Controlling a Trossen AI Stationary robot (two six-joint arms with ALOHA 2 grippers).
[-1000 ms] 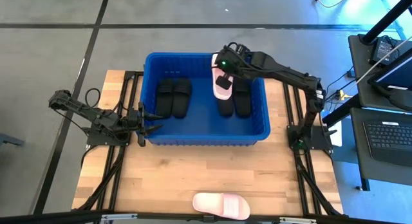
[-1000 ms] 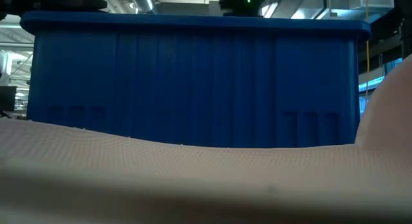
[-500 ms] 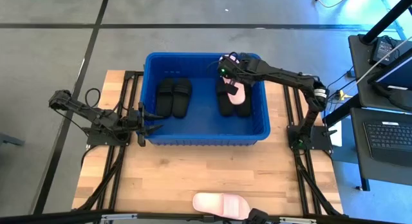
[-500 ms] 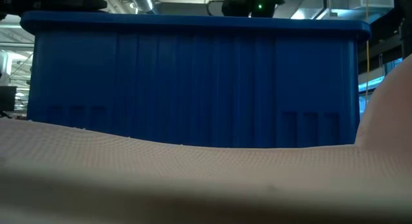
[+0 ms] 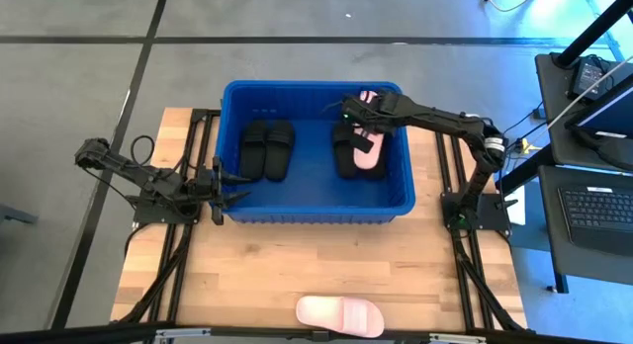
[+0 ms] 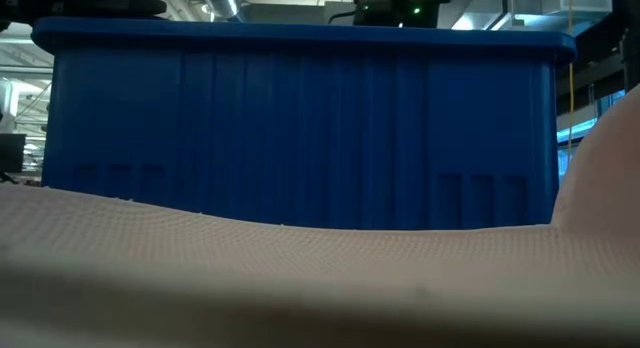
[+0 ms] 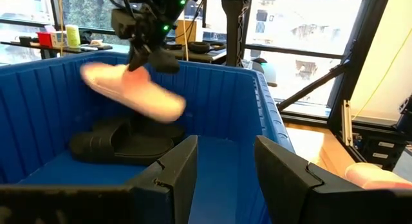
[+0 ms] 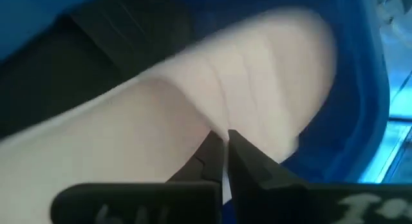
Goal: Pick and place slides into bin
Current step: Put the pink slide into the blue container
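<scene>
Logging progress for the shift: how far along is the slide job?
Done: four black slides lie in the bin. In hand: the right tool holds a pink slide over the bin's right side. Left: one pink slide on the table's near edge. The left tool waits open beside the bin.

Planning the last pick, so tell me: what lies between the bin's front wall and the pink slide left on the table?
Nothing: in the high view, only bare wooden table separates the bin from the pink slide.
</scene>
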